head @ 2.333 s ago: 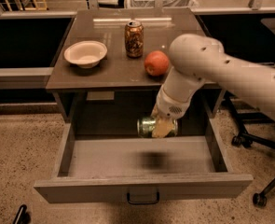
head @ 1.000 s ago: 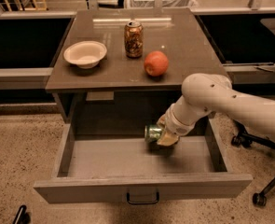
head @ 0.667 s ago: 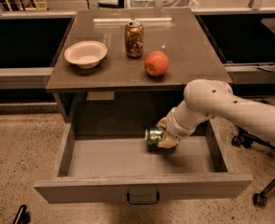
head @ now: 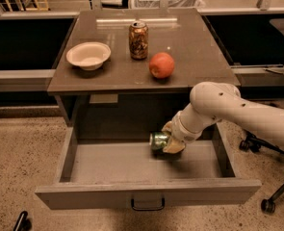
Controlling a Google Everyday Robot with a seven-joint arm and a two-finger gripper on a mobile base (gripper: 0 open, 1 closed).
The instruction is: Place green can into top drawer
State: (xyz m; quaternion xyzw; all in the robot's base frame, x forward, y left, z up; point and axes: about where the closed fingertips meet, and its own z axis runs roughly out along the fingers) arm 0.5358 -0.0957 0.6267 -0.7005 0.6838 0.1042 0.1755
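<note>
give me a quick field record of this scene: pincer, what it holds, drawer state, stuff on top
pincer: low inside the drawer, right of centre, opening around the can
item between the fingers: small green and white aluminium can, lying sideways
drawer: wide grey top drawer, pulled open
on the brown tabletop: cream round bowl, upright brown-orange drink can, red-orange round fruit
can touching drawer floor: cannot tell
</note>
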